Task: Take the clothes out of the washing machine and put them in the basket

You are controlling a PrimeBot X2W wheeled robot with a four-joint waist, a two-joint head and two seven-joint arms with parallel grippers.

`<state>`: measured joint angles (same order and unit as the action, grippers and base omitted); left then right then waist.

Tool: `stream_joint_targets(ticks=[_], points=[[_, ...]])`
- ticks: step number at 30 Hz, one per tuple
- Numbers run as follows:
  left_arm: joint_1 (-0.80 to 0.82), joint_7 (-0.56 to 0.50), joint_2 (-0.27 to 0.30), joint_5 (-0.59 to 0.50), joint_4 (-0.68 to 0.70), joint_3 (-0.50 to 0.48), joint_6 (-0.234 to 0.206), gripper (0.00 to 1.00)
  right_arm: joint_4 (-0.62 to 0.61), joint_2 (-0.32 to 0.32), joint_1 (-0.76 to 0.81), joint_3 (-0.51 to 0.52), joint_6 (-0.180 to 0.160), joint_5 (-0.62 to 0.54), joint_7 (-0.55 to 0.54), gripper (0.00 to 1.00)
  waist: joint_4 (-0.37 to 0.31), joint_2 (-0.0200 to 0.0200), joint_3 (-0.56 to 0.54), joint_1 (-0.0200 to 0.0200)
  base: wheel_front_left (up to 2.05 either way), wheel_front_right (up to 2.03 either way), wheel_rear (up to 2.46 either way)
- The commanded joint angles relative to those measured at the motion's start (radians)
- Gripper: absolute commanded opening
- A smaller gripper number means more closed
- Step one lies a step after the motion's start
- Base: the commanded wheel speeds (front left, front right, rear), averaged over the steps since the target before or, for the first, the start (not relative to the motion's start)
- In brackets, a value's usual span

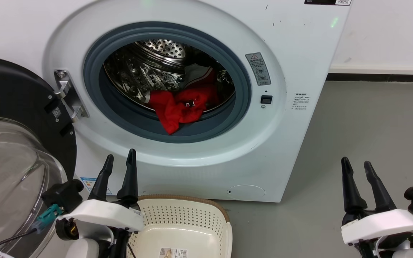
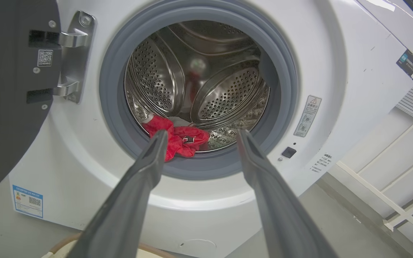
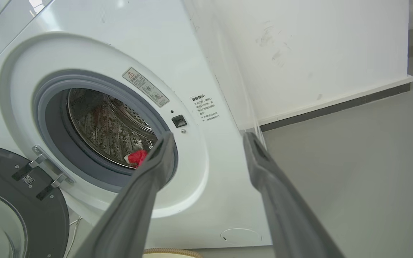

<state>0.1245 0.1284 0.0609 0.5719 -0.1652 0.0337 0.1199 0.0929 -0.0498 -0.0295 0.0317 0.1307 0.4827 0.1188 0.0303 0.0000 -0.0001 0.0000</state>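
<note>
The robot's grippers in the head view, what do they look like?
The left gripper and right gripper each have two long, tapering black fingers set in a white wedge-shaped housing with black fittings beneath. Beside the left one sit a teal connector and a thin black cable.

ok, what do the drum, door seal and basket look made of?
Drum: shiny perforated metal, likely stainless steel, given the mirror-like reflections.
Seal: matte grey, looks like rubber.
Basket: cream moulded plastic with punched holes; its brown rim looks woven, probably imitation.
</note>
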Motion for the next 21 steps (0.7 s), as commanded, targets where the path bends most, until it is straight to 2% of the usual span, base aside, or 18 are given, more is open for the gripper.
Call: stream_joint_targets(ticks=[1, 21], points=[[0.021, 0.013, 0.009, -0.042, 0.002, 0.008, -0.005, 1.00, -0.017, -0.002, 0.006, 0.001, 0.000, -0.050, 0.010, 1.00, 0.001, 0.0000, 0.000, 0.0000, 0.00, 0.00, 0.00], [0.034, 0.065, 0.022, -0.264, -0.028, 0.045, -0.030, 1.00, -0.026, -0.001, 0.027, 0.007, 0.000, -0.282, 0.019, 1.00, 0.015, 0.0000, -0.003, 0.0000, 0.00, 0.00, 0.00]])
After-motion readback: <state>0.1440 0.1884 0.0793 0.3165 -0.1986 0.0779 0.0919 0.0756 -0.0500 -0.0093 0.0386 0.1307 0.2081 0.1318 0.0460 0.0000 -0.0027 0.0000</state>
